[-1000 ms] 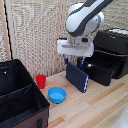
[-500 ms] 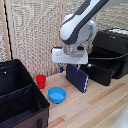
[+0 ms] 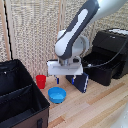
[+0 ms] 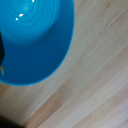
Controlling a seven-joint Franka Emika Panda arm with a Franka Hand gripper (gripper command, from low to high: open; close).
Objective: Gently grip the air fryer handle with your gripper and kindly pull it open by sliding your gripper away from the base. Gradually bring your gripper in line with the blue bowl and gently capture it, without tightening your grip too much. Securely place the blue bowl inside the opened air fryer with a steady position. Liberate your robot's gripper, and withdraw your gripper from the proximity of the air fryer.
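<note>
The blue bowl [image 3: 57, 94] sits on the wooden table, to the exterior view's right of a black fabric case. In the wrist view the blue bowl [image 4: 30, 45] fills a large part of the picture, seen from close above. My gripper [image 3: 64, 80] hangs just above the bowl and slightly behind it, its blue-tipped fingers [image 3: 70, 79] apart and holding nothing. The glossy black air fryer [image 3: 107, 57] stands at the exterior view's right, with its lower front part reaching out toward the table's middle. I cannot make out the air fryer handle.
A small red cup [image 3: 41, 81] stands just behind the bowl on the exterior view's left. A dark blue flat slab [image 3: 81, 83] leans beside my gripper. The big black fabric case [image 3: 17, 100] lies open at the left. A slatted wall [image 3: 30, 30] is behind.
My gripper has dropped lower and shifted slightly toward the exterior view's left, ending close over the blue bowl. The bowl, cup and air fryer have not moved.
</note>
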